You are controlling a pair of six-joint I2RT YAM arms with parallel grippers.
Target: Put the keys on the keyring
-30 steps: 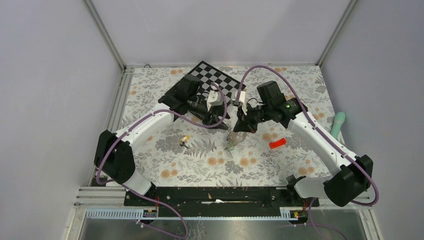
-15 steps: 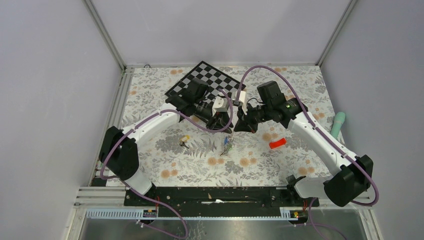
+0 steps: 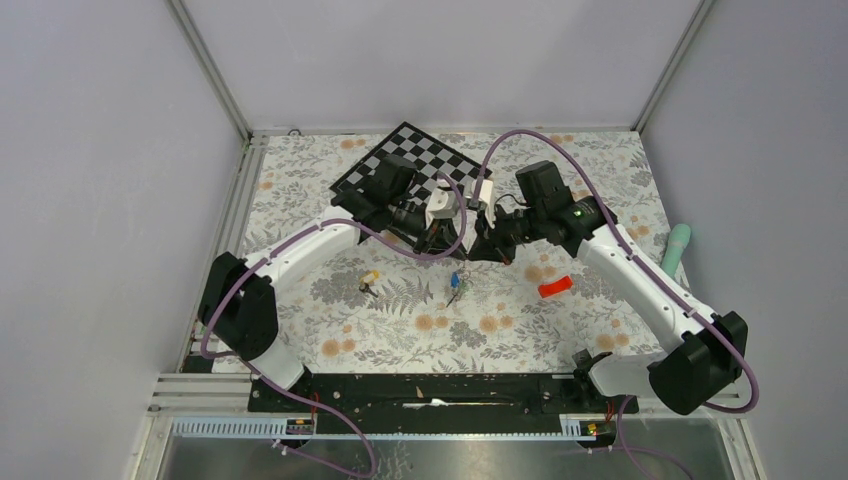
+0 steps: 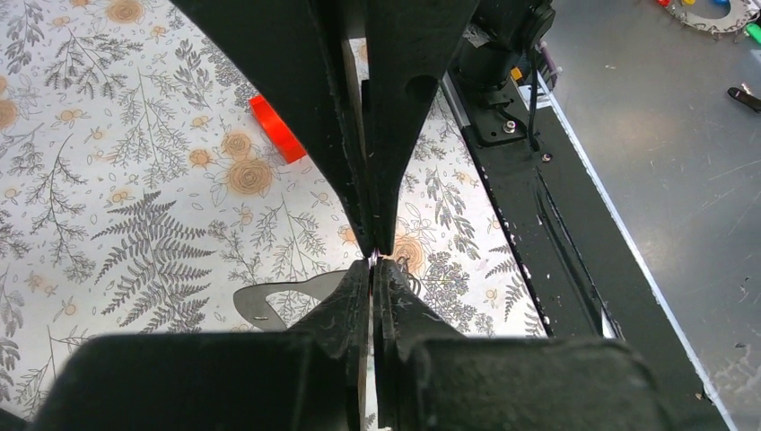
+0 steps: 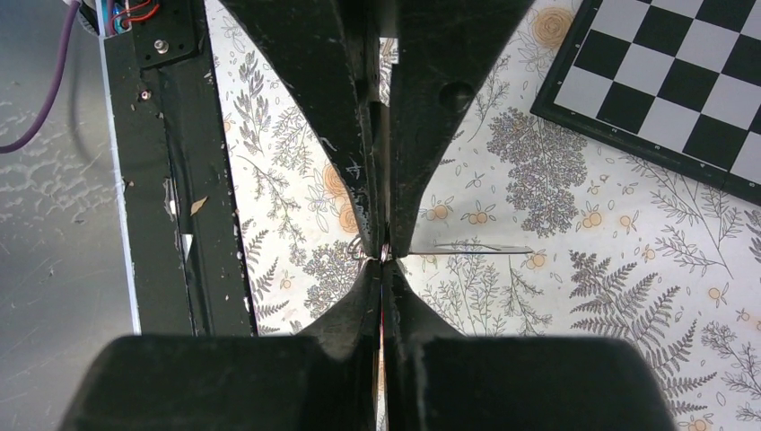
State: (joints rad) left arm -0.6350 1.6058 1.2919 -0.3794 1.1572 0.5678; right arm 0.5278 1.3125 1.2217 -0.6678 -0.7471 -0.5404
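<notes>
Tip to tip with a blue-tagged key [image 3: 455, 283]
Left gripper [image 4: 372, 258] and right gripper [image 5: 385, 254] both pinched shut, contents unclear; keyring [image 4: 269, 302] at their tips, long axis front to back, nearer the left.

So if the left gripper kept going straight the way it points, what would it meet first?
The right gripper, head-on: its closed tips face those of the left gripper tip to tip, apparently touching, though depth is hard to judge.
</notes>
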